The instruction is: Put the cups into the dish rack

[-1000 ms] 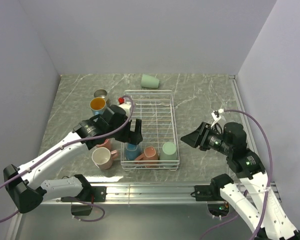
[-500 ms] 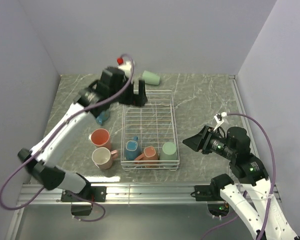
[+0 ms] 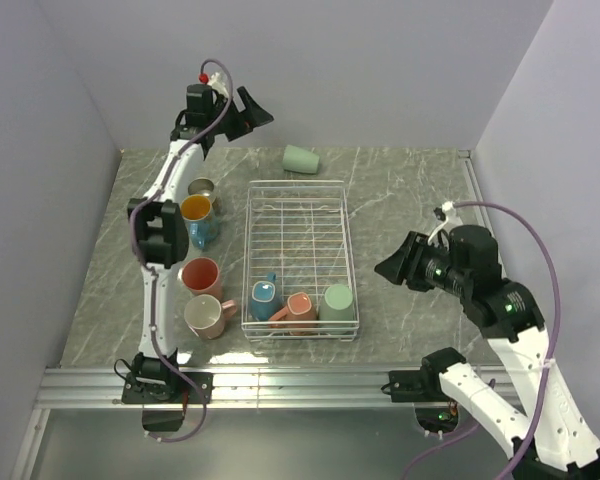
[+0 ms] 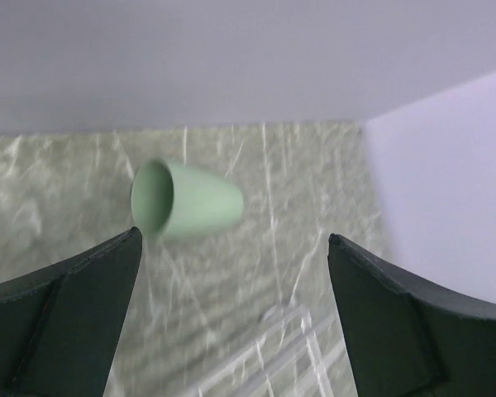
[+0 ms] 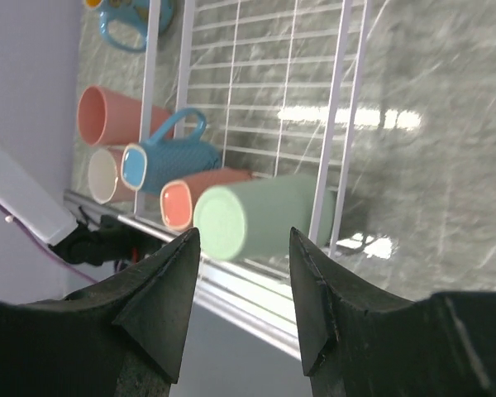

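No legible writing in any view.
The cups [image 3: 202, 277], the rack [image 3: 298, 184] and the table show plain surfaces only; the right arm has small white print on its black wrist, too small to read. No lettering, label, brand mark or number can be read on them, either from above or in the two wrist views.
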Action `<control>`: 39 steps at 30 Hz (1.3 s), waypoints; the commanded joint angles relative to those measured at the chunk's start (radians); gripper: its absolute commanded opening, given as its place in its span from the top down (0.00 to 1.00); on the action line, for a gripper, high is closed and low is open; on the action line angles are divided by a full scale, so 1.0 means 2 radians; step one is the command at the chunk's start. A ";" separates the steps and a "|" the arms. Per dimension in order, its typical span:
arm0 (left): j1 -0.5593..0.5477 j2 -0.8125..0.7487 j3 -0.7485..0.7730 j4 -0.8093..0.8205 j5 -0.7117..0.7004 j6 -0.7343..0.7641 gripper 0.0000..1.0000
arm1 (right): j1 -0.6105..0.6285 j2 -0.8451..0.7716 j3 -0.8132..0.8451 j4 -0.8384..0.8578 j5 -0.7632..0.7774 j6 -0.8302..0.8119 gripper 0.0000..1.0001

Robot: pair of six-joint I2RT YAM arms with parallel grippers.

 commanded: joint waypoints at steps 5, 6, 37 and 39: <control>0.013 0.117 0.059 0.211 0.109 -0.151 0.01 | -0.006 0.095 0.066 -0.019 0.034 -0.045 0.46; 0.012 0.120 0.054 0.217 0.115 -0.151 0.01 | -0.005 0.103 0.073 -0.020 0.039 -0.047 0.46; -0.051 0.091 -0.112 0.091 0.154 -0.027 0.17 | -0.057 0.158 0.072 -0.007 0.009 -0.078 0.46; -0.052 0.090 -0.116 0.097 0.159 -0.034 0.17 | -0.058 0.155 0.069 -0.007 0.008 -0.081 0.46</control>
